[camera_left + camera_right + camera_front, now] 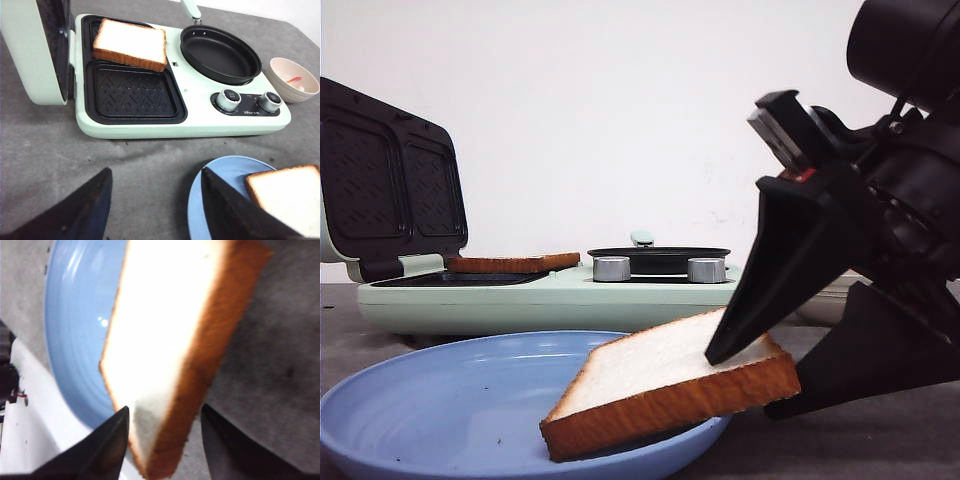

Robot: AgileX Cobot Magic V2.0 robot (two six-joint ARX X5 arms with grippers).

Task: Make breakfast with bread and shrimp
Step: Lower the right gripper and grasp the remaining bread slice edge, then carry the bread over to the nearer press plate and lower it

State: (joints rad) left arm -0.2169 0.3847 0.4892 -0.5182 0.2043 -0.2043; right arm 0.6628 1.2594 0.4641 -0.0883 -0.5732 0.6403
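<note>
One bread slice [131, 42] lies on the far grill plate of the sandwich maker [185, 125]; it also shows in the front view [515, 263]. The second bread slice [665, 385] rests tilted over the right rim of the blue plate [440, 410]. My right gripper [750, 385] is open and straddles this slice's right end. In the right wrist view [165, 409] one finger is at the white face and the other stands off the crust. My left gripper [156, 172] is open and empty over the grey table. The shrimp [294, 80] shows as an orange-red tip in a pale bowl [280, 75].
The mint-green sandwich maker [550, 300] stands at the back with its lid [390, 180] raised on the left. A black pan [220, 52] sits on its right side, above two knobs [228, 98]. The bowl stands right of the maker.
</note>
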